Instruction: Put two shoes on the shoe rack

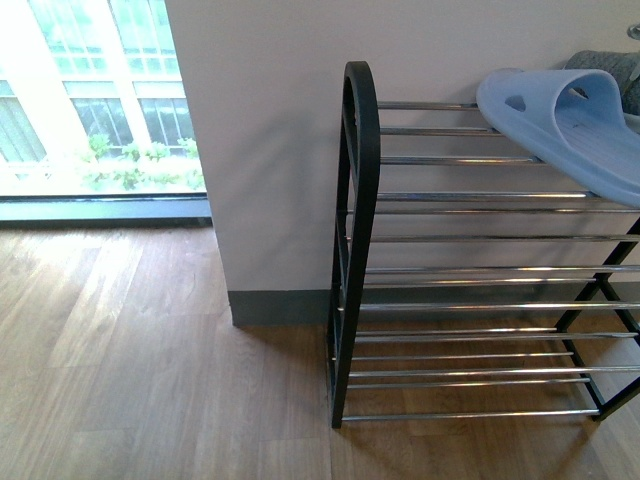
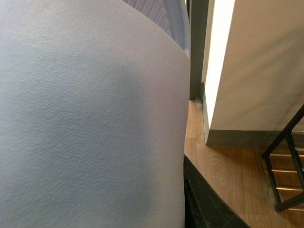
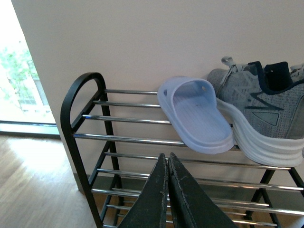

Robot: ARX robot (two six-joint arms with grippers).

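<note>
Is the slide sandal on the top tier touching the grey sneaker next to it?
Touching. The right wrist view shows the slide sandal pressed against the grey sneaker, its edge overlapping the white sole with no gap, both on the shoe rack.

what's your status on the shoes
Right gripper shut, empty, facing rack. Left wrist view filled by a second slide; grip unconfirmed. One slide and sneaker on top tier. Nothing in the way.

Slide sandal (image 3: pixel 195 115), sneaker (image 3: pixel 259 111) atop rack (image 3: pixel 83 123)
</note>
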